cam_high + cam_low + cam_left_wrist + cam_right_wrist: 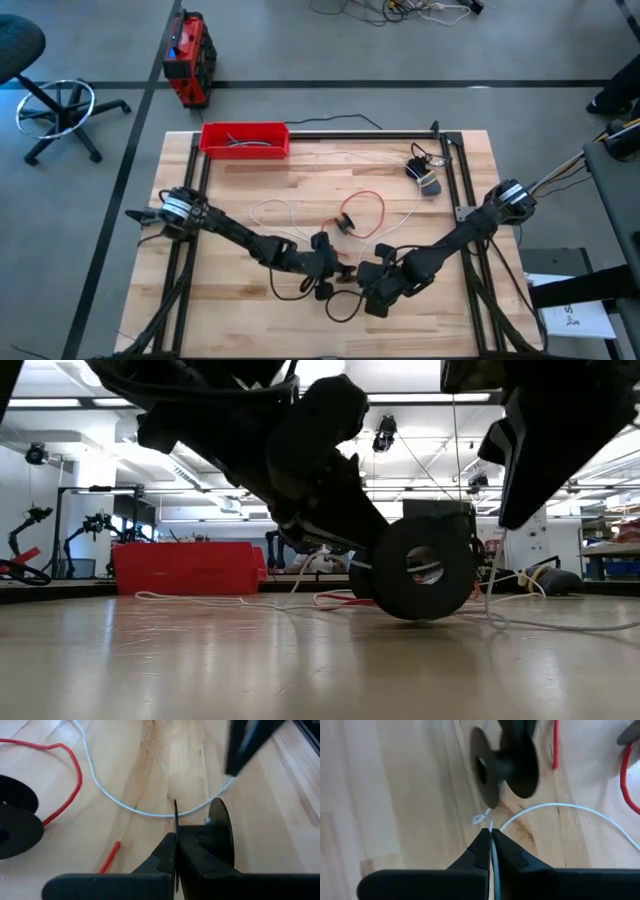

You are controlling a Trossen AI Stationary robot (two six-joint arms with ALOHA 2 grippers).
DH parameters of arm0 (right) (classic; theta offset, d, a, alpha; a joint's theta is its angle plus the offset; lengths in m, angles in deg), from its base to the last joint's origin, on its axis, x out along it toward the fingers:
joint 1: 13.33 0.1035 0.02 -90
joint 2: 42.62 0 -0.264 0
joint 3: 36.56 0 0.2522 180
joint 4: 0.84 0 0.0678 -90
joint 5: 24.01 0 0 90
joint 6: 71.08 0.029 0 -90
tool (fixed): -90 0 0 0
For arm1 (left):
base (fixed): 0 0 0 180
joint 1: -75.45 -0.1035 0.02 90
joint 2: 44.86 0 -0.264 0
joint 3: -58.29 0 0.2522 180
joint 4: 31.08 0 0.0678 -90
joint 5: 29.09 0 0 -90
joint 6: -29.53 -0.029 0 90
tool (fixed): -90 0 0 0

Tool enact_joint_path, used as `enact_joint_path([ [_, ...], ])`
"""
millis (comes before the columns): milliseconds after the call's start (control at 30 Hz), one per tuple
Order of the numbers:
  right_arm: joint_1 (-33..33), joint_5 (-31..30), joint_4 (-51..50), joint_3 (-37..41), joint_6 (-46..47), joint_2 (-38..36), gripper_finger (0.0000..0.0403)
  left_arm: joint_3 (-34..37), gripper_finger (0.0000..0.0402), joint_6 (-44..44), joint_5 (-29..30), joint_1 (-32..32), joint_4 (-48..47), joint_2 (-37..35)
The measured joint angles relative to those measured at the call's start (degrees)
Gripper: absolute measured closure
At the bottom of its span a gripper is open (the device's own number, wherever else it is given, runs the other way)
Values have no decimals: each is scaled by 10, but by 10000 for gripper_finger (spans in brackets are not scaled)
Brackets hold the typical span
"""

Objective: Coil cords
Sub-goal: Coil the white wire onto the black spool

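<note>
1. White cord [555,809]: worktop centre, end pinched in right pincer [491,836], ready for winding.
2. Spool [220,827]: flange clamped by left pincer [176,851], at nine o'clock of right.

Pale wooden table [250,190] with a black frame

On it lie a red tray [245,139], a white cord [290,212] and a red cord [372,205] — loosely looped.
</note>
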Motion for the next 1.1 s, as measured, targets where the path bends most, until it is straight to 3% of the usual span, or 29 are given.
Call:
enact_joint_path([
  [367,40,-2,-41,-65,-8,-49,403,10,402,-9,-6,0,-59,7],
  [567,69,-37,-44,-90,-17,-82,403,27,402,2,0,1,-40,5],
  [833,80,-28,-41,-93,-19,-91,403,31,402,4,3,0,-28,6],
  [1100,68,-50,48,-93,-96,-65,403,33,401,5,4,0,-11,6],
])
